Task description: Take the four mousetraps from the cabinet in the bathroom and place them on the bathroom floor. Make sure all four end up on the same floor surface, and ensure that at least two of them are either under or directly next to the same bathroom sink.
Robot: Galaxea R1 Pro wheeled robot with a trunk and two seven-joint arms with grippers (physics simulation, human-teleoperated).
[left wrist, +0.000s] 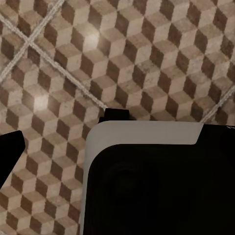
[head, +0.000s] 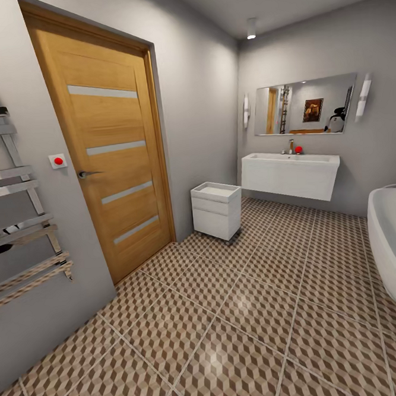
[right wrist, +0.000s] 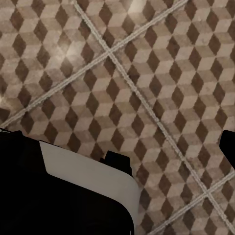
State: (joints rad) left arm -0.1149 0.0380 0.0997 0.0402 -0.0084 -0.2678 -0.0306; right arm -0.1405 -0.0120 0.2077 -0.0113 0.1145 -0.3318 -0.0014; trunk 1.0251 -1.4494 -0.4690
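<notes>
Where the bathroom floor [head: 244,331] spreads, bathroom sink [head: 291,176] wall-hung, unlabelled.

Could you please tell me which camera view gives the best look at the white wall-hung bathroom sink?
The head view shows it best: the white rectangular wall-hung sink hangs on the far wall below a mirror, its boxy front and tap in plain sight. Both wrist views look down at the cube-patterned tiled floor, giving nothing of the sink.

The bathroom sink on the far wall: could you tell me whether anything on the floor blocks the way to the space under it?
Nothing visible does. The bathroom floor runs open up to the bathroom sink. The white drawer unit stands to its left near the door, and the bathtub sits off to the right.
</notes>
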